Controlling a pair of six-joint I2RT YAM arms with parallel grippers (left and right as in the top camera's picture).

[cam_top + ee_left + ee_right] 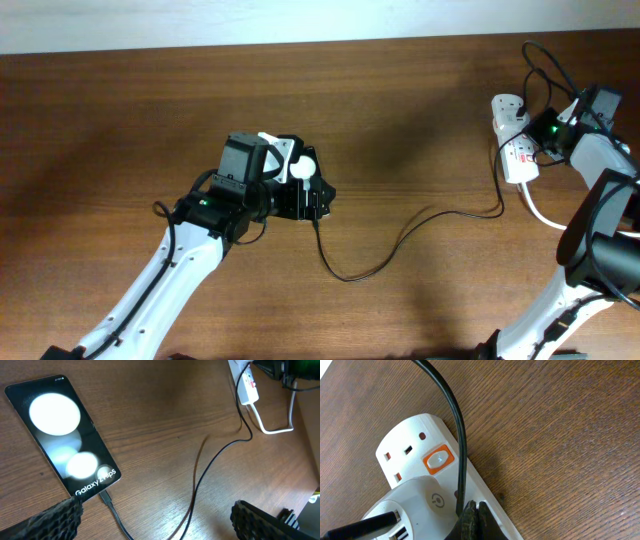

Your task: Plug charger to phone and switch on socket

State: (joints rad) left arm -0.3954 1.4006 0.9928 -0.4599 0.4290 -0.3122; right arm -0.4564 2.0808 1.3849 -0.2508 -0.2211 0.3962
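Shows the phone [62, 435] flat on the worktop [165, 410] in the upper left of the left wrist view, up and left of the left hand [156, 510]. Holds that hand wide open, one finger [50, 520] at the bottom left corner, the other at the bottom right, gripping nothing. Runs the phone's long axis from upper left down to lower right, screen up, lower end pointing toward the left finger. Meets that lower end with the plug tip of the charger [106, 499], then trails the thin black cable off the bottom edge and up again toward the socket [247, 387] in the upper right corner. Sets the right hand [475, 510] at the bottom of the right wrist view, fingers closed together with nothing visibly held, tips over the socket, below its orange switch [439, 459] and right of the white adapter [415, 505]. Lays the socket's length from upper left to lower right there.
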